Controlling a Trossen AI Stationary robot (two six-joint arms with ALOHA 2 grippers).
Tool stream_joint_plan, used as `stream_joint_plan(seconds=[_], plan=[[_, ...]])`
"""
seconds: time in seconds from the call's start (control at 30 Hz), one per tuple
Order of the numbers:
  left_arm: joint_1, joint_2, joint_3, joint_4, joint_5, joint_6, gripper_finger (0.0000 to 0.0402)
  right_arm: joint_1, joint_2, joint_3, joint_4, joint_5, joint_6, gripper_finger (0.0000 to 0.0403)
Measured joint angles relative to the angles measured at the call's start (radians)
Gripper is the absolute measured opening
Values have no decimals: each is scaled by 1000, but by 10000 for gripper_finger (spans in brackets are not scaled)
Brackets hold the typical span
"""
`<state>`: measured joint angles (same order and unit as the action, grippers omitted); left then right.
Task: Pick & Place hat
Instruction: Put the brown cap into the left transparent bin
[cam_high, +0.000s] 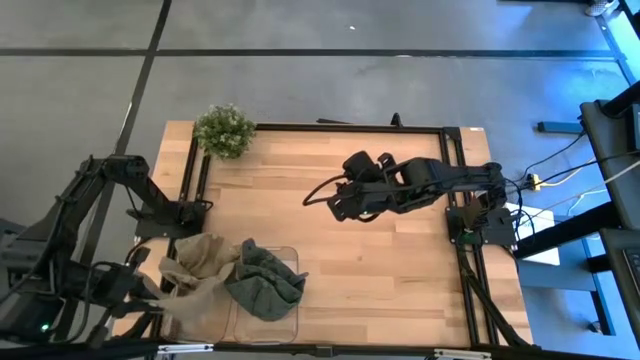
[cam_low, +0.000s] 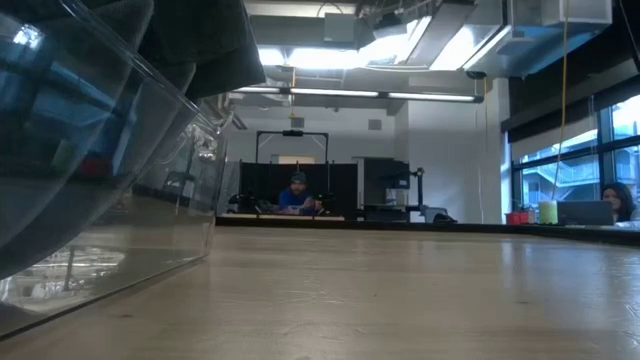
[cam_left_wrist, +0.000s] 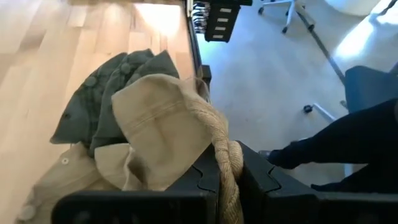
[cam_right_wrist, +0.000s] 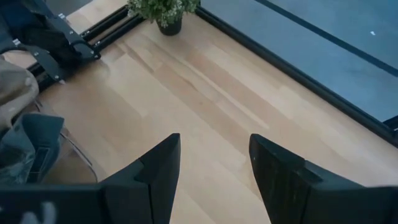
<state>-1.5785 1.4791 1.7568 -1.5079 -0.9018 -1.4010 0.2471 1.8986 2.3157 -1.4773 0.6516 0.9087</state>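
Broadly, the wooden desk (cam_high: 400, 270) fills the middle of the high view, with a dark frame along its far edge and sides. Over its right half the right arm stretches in from its base, and the right pincer (cam_high: 335, 207) hangs above bare wood near the middle; in the right wrist view its two fingers (cam_right_wrist: 155, 171) stand apart with only desk between them. At the near left corner the left arm is held high, and the left pincer (cam_left_wrist: 225, 186) is clamped on a rolled edge of the tan hat (cam_high: 200, 262), the cloth pinched between its fingers in the left wrist view. A clear plastic bin (cam_high: 288, 262) sits at the desk's near edge, left of centre. The tan hat lies draped over the bin's left rim, partly outside it. A grey-green hat (cam_high: 265, 283) lies crumpled in the bin, touching the tan one. A small potted plant (cam_high: 225, 130) stands at the far left corner. In the low view a seated person (cam_low: 296, 196) shows far back in the room.
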Motion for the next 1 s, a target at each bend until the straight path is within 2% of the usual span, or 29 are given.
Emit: stream_joint_plan(seconds=[0.3, 0.43, 0.57, 0.83, 1.0], plan=[[54, -10, -4, -70, 7, 13, 19, 1, 0, 0, 0, 1, -31, 194], [73, -37, -4, -25, 27, 74, 19, 0, 0, 0, 0, 2, -49, 194], [73, -34, -4, -29, 95, 153, 19, 0, 0, 0, 0, 2, -52, 194], [58, -33, -4, -24, 119, 222, 19, 0, 0, 0, 0, 2, -45, 194], [65, -58, -90, 36, 104, 259, 19, 0, 0, 0, 2, 2, -23, 194]])
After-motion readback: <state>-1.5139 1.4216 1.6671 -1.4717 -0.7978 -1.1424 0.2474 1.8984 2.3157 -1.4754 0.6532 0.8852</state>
